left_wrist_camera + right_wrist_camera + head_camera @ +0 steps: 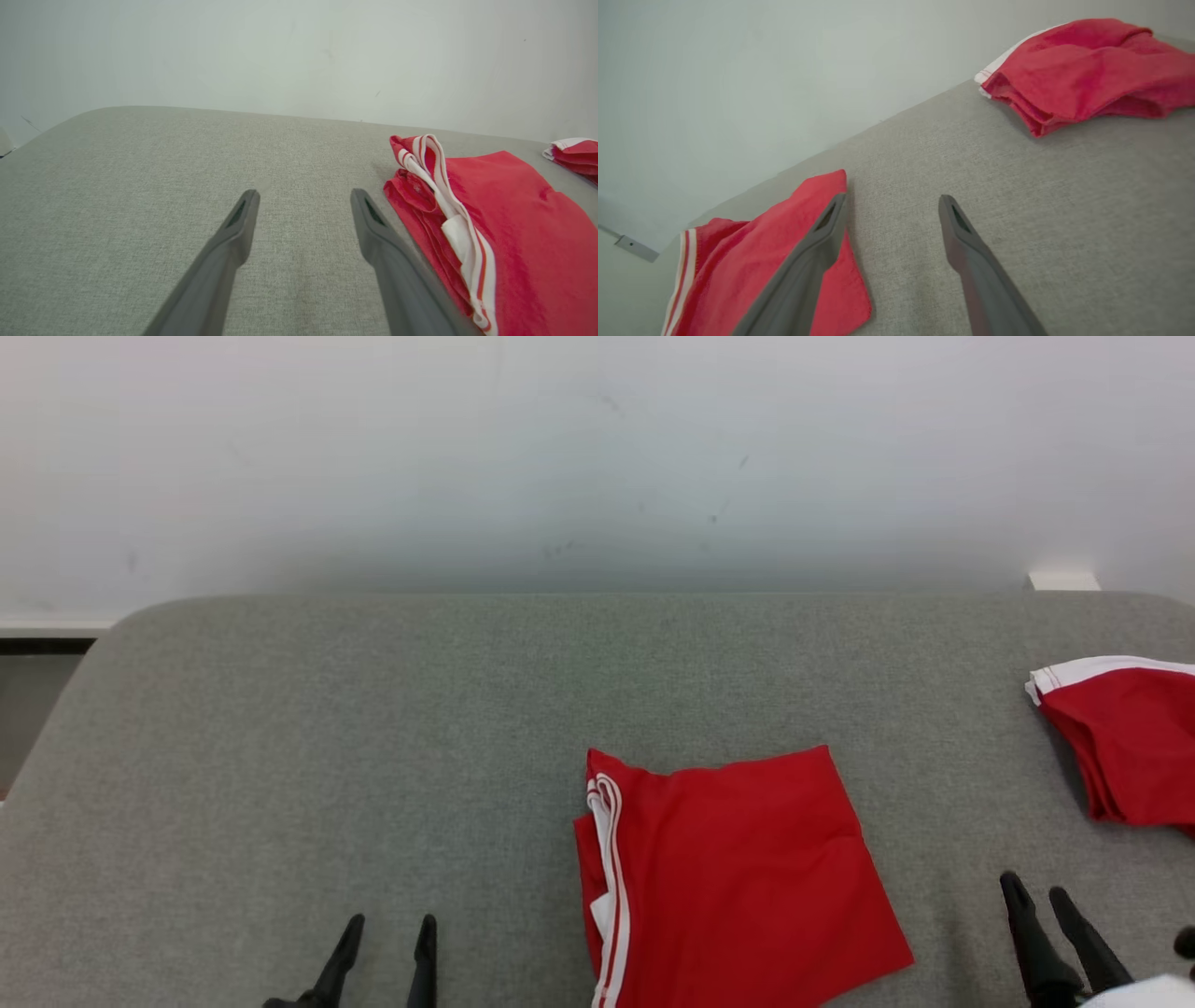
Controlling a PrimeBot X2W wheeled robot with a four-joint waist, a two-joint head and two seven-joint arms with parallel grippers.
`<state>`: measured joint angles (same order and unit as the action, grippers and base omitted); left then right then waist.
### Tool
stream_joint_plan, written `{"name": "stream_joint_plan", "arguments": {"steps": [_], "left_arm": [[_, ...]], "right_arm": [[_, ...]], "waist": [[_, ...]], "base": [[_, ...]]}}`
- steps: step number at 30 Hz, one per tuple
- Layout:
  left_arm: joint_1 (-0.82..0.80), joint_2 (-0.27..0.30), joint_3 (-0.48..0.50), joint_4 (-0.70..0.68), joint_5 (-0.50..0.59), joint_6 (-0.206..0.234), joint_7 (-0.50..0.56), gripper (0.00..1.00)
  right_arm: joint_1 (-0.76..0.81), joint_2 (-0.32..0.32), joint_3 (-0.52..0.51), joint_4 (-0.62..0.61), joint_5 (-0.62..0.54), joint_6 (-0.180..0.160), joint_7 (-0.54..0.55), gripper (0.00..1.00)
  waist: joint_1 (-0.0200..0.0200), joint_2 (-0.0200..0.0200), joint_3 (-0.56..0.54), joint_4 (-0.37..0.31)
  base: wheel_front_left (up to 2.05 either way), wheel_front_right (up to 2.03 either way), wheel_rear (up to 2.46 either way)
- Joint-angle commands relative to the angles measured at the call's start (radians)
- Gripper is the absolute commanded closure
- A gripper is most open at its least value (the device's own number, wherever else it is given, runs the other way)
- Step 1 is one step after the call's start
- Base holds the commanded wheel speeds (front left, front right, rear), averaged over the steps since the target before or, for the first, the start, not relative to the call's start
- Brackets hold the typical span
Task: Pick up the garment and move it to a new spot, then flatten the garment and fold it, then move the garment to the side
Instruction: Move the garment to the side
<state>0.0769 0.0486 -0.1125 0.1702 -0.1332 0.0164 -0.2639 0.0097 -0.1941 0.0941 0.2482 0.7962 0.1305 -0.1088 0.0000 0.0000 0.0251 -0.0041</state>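
On the grey table, the folded red garment lay flat, with the left gripper to its left and the right gripper to its right, both spread wide and empty, and a second red garment farther right.

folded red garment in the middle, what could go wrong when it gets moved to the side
1. The folded red garment shows loose layers along its striped edge. A pinch that catches only the top layer could pull the fold open.
2. The other red garment lies to its right. Sliding that way might bunch the two together.
The left pincer and right pincer are open, holding nothing.
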Motion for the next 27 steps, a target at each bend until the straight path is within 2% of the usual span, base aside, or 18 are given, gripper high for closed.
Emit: {"name": "stream_joint_plan", "arguments": {"steps": [1,6,10,15,24,25,26,27], "left_arm": [[-0.019,0.004,0.000,-0.003,0.009,-0.005,0.000,0.00],[-0.052,0.004,-0.014,-0.001,0.001,-0.008,0.000,0.00],[-0.079,0.004,-0.030,0.009,-0.012,-0.005,0.000,0.00],[-0.096,0.004,-0.042,0.016,-0.028,0.006,0.000,0.00],[-0.116,0.004,-0.051,0.017,-0.040,0.016,0.000,0.00],[-0.117,0.004,-0.054,0.016,-0.042,0.017,0.000,0.00],[-0.118,0.004,-0.056,0.015,-0.044,0.017,0.000,0.00],[-0.120,0.004,-0.058,0.014,-0.041,0.019,0.000,0.00]], "right_arm": [[-0.040,-0.054,0.025,-0.017,0.077,0.000,0.108,0.00],[-0.143,-0.179,0.049,-0.014,0.288,0.000,0.484,0.00],[-0.209,-0.211,0.054,0.025,0.375,0.000,0.683,0.00],[-0.275,-0.193,0.067,0.054,0.412,0.000,0.785,0.00],[-0.341,-0.138,0.138,0.122,0.352,0.000,0.819,0.00],[-0.352,-0.127,0.148,0.121,0.349,0.000,0.812,0.51],[-0.362,-0.120,0.156,0.115,0.344,0.000,0.800,0.73],[-0.370,-0.118,0.163,0.110,0.343,0.000,0.793,1.00]], "waist": [[0.0000,0.0000,0.023,0.011],[0.0000,0.0000,0.077,0.057],[0.0000,0.0000,0.115,0.107],[0.0000,0.0000,0.148,0.158],[0.0000,0.0000,0.171,0.195],[0.0000,0.0000,0.173,0.195],[0.0000,0.0000,0.174,0.192],[0.0000,0.0000,0.175,0.186]], "base": [[0.00,0.00,0.00],[0.00,0.00,0.00],[0.00,0.00,0.00],[0.00,0.00,0.00],[0.00,0.00,0.00],[0.00,0.00,0.00],[0.00,0.00,0.00],[0.00,0.00,0.00]]}}
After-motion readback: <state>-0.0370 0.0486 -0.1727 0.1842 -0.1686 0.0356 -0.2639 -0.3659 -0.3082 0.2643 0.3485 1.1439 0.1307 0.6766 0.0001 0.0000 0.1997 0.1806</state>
